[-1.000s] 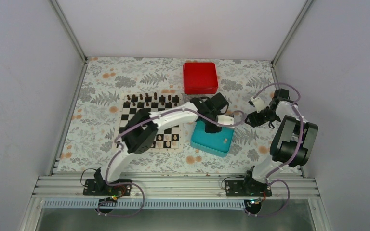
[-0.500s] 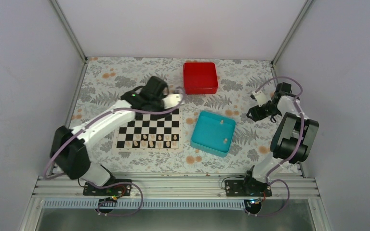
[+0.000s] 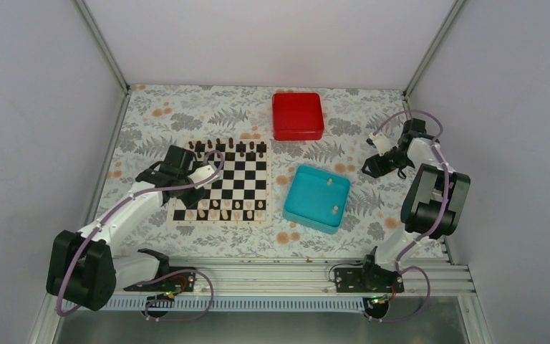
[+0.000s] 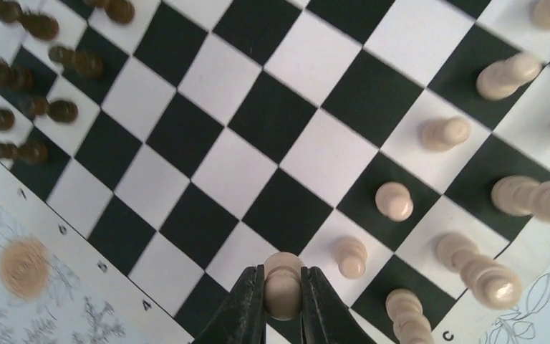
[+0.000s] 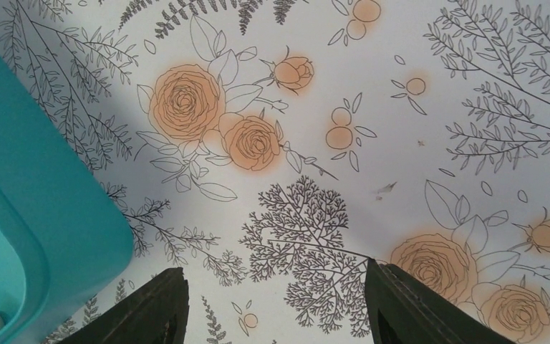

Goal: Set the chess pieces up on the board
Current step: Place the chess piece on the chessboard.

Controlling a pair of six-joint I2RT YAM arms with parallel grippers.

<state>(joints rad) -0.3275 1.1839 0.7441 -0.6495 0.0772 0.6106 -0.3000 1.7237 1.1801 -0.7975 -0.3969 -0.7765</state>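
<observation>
The board (image 3: 240, 175) lies left of centre, and it fills the left wrist view (image 4: 272, 115). Several cream chess pieces (image 3: 222, 209) stand in its near rows, and they show in the left wrist view (image 4: 394, 201). My left gripper (image 3: 193, 188) hovers over the board's near left part, shut on a cream pawn (image 4: 283, 283). Two cream pieces (image 3: 335, 208) lie in the teal tray (image 3: 308, 211). My right gripper (image 3: 369, 166) is open and empty over the flowered cloth, right of the tray, whose corner shows in the right wrist view (image 5: 36, 186).
Dark brown chessmen (image 3: 225, 147) line the board's far edge, and they show in the left wrist view (image 4: 43, 72). A red box (image 3: 297, 115) stands behind the board and tray. Metal frame posts and grey walls bound the flowered table.
My left arm swung from the teal tray, past the board's far right corner, to the board's near left part. The right gripper shifted slightly farther back.
</observation>
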